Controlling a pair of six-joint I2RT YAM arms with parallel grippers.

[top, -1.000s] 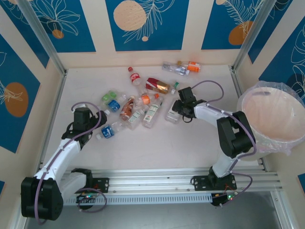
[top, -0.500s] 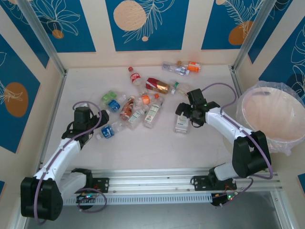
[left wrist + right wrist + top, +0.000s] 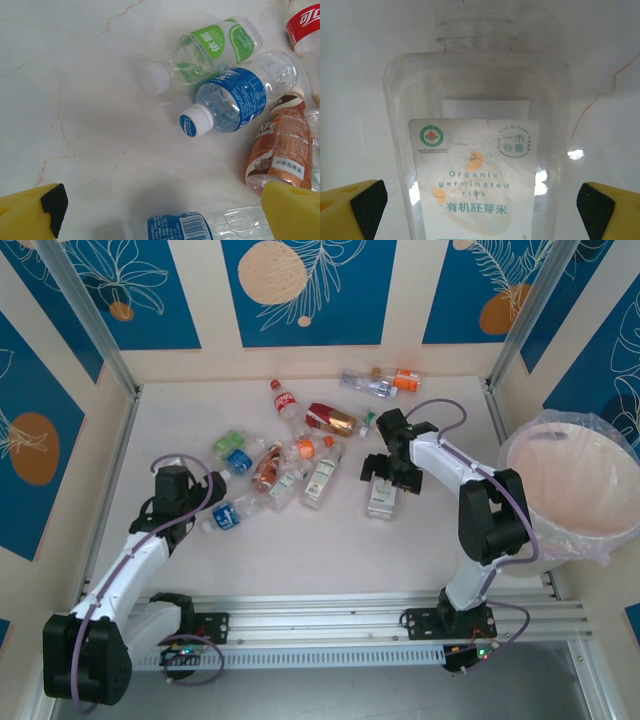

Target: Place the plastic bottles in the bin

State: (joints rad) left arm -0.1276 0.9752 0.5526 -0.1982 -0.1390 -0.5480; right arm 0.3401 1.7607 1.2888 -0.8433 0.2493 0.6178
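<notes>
Pale marbled tabletop (image 3: pixel 300 560) is ringed by cream walls with blue leaf panels.

The right gripper (image 3: pixel 480 200) has its yellow fingers (image 3: pixel 350 207) spread wide to either side of a clear white-labelled bottle (image 3: pixel 475 150). The bottle lies flat on the table with its neck pointing away from the camera. Neither pad touches it in the wrist view, so nothing is clamped. From above, the right gripper (image 3: pixel 382 478) sits over that bottle (image 3: pixel 381 502), which lies apart from the main scatter and well short of the bin (image 3: pixel 545 525) at the right edge.

The left gripper (image 3: pixel 160 215) is also spread. A blue-labelled bottle with a barcode (image 3: pixel 185 226) lies low between its fingers, ungripped. Beyond it are a blue-labelled bottle with a white cap (image 3: pixel 240 97), a green-labelled bottle (image 3: pixel 210 50) and a brown coffee-labelled bottle (image 3: pixel 280 155). The overhead view shows the left gripper (image 3: pixel 200 498) at the near-left fringe of the heap.

Further out, a red-labelled cola bottle (image 3: pixel 283 400), a crushed red-and-gold bottle (image 3: pixel 332 418) and an orange-capped bottle (image 3: pixel 402 380) lie toward the back wall.

No bottle can be made out in the bin's pink interior and about a dozen lie on the table. I judge the job barely begun, with the right arm lining up a first grasp.
</notes>
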